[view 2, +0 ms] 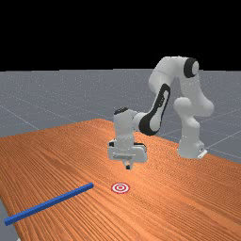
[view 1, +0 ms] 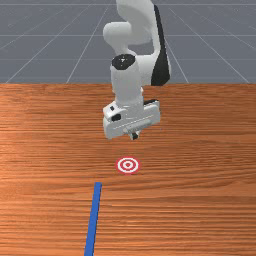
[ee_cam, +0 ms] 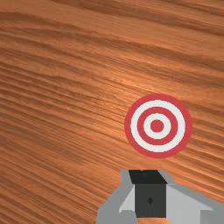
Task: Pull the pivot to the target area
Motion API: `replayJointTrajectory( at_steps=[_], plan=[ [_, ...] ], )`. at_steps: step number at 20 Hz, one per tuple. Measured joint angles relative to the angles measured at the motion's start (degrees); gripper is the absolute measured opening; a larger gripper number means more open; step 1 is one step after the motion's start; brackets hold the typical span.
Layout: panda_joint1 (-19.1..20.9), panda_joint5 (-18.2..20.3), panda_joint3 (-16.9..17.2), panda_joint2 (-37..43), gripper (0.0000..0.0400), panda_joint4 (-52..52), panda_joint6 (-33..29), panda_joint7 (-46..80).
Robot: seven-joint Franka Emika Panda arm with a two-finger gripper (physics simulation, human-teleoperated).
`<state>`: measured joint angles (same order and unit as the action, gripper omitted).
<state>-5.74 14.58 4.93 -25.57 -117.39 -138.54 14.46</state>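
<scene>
The blue stick [view 1: 93, 220] lies on the table [view 1: 200, 200], its middle about seven o'clock from the target [view 1: 128, 165] in the front view, its closer end near eight. My gripper [view 1: 134, 136] hangs above the table at the target's twelve, fingertips together with nothing between them. The step looks like reaching the stick: travel high towards eight, part the fingertips on the way, and turn them to straddle the stick before lowering. Close squarely, then drag slowly towards two; a crooked hold could swing the long end.
</scene>
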Motion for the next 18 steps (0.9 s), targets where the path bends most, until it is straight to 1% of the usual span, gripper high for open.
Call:
replayJointTrajectory(
  at_steps=[1, 2, 3, 5, 6, 7, 8, 9, 11, 12, 13, 14, 15, 16, 17, 18],
  plan=[
    [-3.83, -11.05, 3.75, 0.42, 0.0, -1.24, -3.63, 2.23],
    [-3.09, -7.09, 3.54, 0.2, 0.0, -0.98, -2.94, 5.66],
    [-4.91, -8.57, 6.01, 0.04, 0.0, -1.0, -3.05, 12.84],
    [-3.85, -8.21, 6.5, -0.07, 0.0, -0.89, -3.0, 12.19],
    [1.17, -2.95, 2.45, -0.21, 0.0, -0.18, -1.46, 0.1],
    [-0.48, -6.31, 4.38, 0.25, 0.0, -1.15, -2.94, 3.41],
    [1.28, -3.47, 2.82, -0.14, 0.0, -0.74, -2.5, 0.57],
    [-0.32, -8.83, 4.3, -0.36, 0.0, -1.24, -4.2, -0.3],
    [-0.08, -8.54, 4.02, -1.68, 0.0, -1.07, -5.44, -0.52],
    [-6.18, -15.35, 10.1, -3.68, 0.0, 0.8, -4.17, 11.82],
    [-7.92, -17.55, 11.82, -5.41, 0.0, 3.14, -2.64, 14.38],
    [-8.24, -17.95, 12.18, -7.03, 0.0, 5.79, -1.44, 14.91],
    [-3.33, -11.52, 7.26, -7.03, 0.0, 7.3, -1.86, 8.11],
    [-2.18, -10.08, 6.16, -8.38, 0.0, 9.91, -0.65, 6.74],
    [-0.01, -7.19, 4.02, -9.35, 0.0, 11.98, 0.61, 3.86],
    [0.23, -7.03, 3.85, -10.39, 0.0, 13.88, 1.46, 3.79]
  ],
)
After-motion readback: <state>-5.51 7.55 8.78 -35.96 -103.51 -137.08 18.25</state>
